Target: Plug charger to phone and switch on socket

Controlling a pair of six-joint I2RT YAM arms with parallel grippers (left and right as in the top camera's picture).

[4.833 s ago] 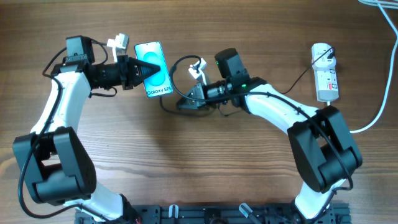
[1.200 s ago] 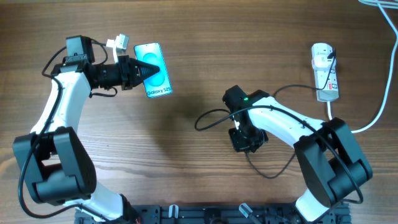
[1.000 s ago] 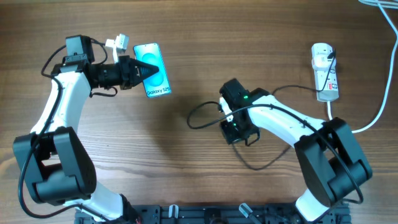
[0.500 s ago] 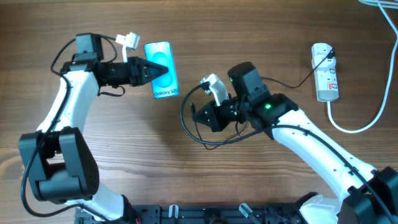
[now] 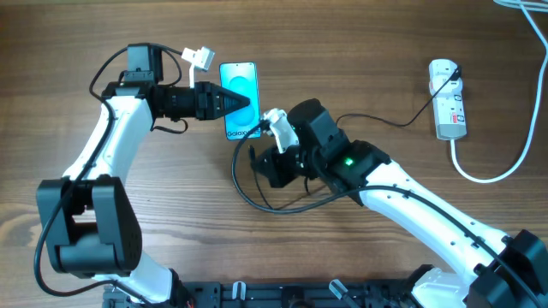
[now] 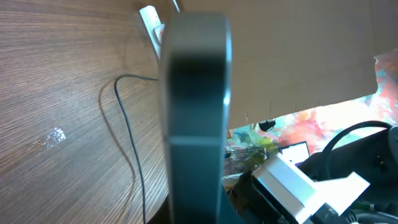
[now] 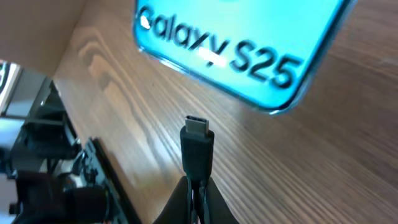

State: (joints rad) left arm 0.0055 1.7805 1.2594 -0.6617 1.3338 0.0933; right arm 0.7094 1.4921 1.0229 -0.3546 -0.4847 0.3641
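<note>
The counter (image 5: 171,197) is brown wood with a long grain, and in the left wrist view a plain brown panel stands behind its far edge, with something in bright colours beside it. Compared with half a second ago, the left arm has carried the phone (image 5: 240,79) more to the right, and the right arm has come up and to the left, so that the two are now near each other in the middle of the counter. The left claw (image 5: 247,104) is clenched on the phone, whose teal screen faces up. The right claw (image 7: 194,186) grasps the charger (image 5: 244,184) just behind its connector (image 7: 198,146). The metal tip points at the phone's end with the lettering, close to it but apart. The black cable lies in a loose loop under the right arm and runs to the socket (image 5: 448,107) at the right, where its plug (image 5: 451,81) sits in the strip. The thick white cord (image 5: 514,145) curves away from the socket.
</note>
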